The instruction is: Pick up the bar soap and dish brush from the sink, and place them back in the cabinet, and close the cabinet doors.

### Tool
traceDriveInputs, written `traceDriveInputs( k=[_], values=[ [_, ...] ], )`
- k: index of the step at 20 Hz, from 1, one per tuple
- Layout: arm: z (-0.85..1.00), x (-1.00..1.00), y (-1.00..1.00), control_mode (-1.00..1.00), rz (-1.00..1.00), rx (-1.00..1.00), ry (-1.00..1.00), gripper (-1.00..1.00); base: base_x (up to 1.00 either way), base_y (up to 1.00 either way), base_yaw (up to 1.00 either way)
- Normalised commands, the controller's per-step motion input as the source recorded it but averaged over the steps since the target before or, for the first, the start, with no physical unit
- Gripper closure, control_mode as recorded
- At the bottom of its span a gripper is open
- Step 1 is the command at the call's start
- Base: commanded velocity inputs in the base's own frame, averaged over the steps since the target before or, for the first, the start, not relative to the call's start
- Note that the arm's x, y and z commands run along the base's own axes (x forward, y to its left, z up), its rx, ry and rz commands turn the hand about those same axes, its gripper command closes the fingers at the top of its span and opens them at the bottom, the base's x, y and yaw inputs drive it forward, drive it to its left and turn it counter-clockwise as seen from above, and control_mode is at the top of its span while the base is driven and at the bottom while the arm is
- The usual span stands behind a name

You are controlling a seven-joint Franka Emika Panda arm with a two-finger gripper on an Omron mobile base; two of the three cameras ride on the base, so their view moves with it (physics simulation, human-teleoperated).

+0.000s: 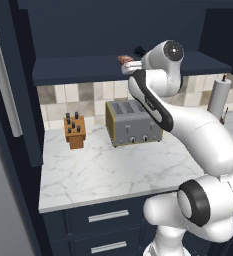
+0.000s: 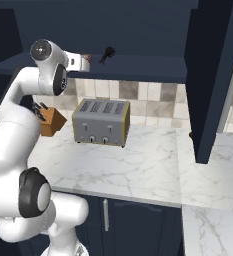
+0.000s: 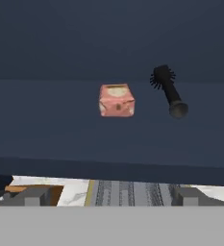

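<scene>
The white arm rises from the base, bends at the elbow and reaches up and forward; the gripper (image 3: 111,196) stands wide open, holding nothing.

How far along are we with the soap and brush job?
Done: reddish-orange bar soap and black dish brush both lie on the navy cabinet shelf. In hand: nothing; the gripper is open, facing the shelf. Left: closing the navy cabinet doors, which stand open.
</scene>
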Motion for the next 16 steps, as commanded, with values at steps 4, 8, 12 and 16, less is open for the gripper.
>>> traceDriveInputs(
  k=[4,8,12,16],
  values=[
    [0.01,-0.11,-0.18,-1.00,0.00,0.00,0.00,-1.00,0.00,0.00,0.00],
    [0.00,-0.17,-0.21,-1.00,0.00,0.00,0.00,-1.00,0.00,0.00,0.00],
    [0.00,-0.25,-0.10,-1.00,0.00,0.00,0.00,-1.00,0.00,0.00,0.00],
    [0.00,-0.27,0.00,-1.00,0.00,0.00,0.00,-1.00,0.00,0.00,0.00]
  ],
)
